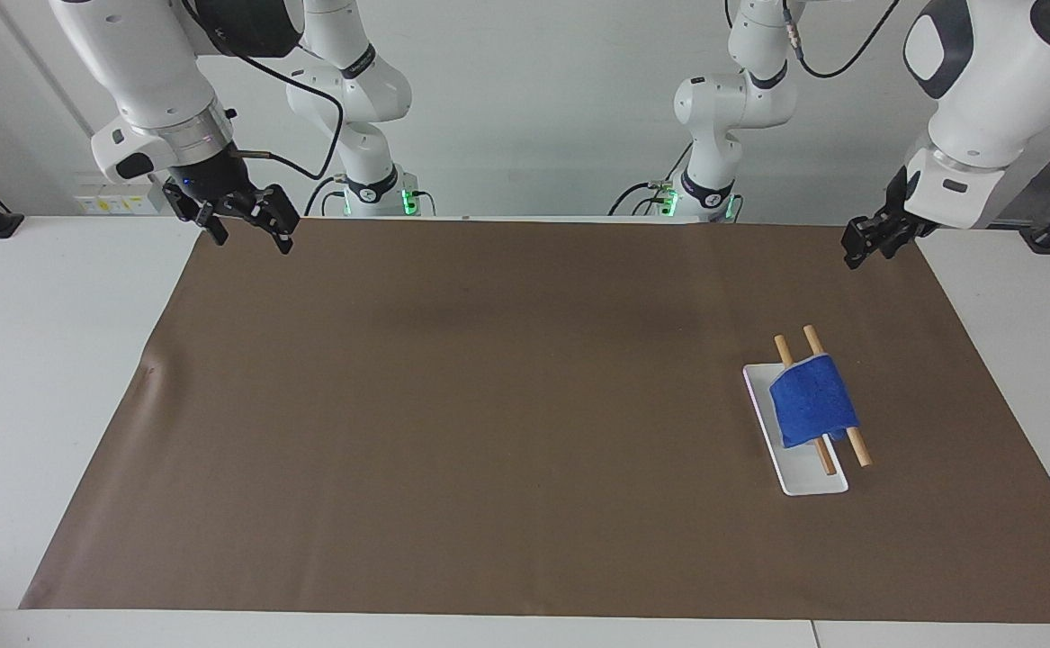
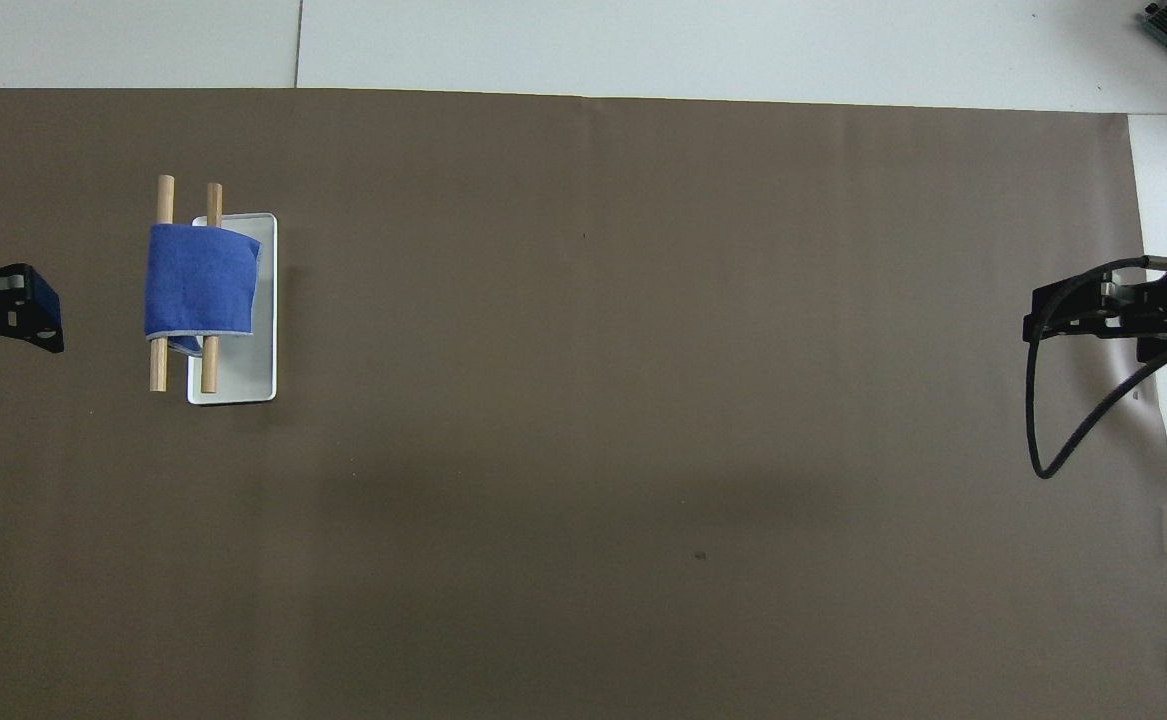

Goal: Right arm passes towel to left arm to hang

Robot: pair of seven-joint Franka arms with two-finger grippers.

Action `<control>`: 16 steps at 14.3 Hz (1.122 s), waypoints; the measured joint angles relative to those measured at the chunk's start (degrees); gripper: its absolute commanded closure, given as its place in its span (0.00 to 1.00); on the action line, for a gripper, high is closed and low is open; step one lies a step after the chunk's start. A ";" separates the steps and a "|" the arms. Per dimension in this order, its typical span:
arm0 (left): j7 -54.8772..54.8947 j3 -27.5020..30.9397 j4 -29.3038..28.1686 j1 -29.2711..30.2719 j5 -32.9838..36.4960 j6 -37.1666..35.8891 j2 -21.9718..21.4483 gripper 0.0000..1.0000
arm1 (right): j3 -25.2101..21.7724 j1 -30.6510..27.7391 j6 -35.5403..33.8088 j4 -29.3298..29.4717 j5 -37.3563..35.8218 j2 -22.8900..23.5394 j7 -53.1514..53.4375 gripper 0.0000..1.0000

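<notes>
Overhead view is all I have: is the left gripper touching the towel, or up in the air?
Observer: Up in the air; the left gripper hangs over the mat's edge, apart from the towel.
Operator: And the right gripper?
Observer: The right gripper hangs open over the mat's right edge; that arm waits.
Operator: Is the towel lying flat?
Observer: No, it drapes over two wooden rods, sides hanging toward the white tray.

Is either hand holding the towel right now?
No, the towel is draped over the two wooden rods, with both hands up and away from it.
</notes>
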 measured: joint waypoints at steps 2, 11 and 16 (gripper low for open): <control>0.79 0.08 -0.57 0.02 -0.09 -0.29 -1.25 0.22 | 0.00 0.00 0.00 0.00 0.00 -0.01 0.00 0.00; 1.15 -0.91 -11.53 0.00 -0.28 8.88 -4.89 0.00 | 0.00 0.00 0.00 -0.02 0.00 -0.02 0.00 0.00; 1.30 -0.96 -12.97 0.00 -0.28 11.40 -5.67 0.00 | -0.03 -0.02 0.16 -0.02 -0.05 -0.07 0.00 0.00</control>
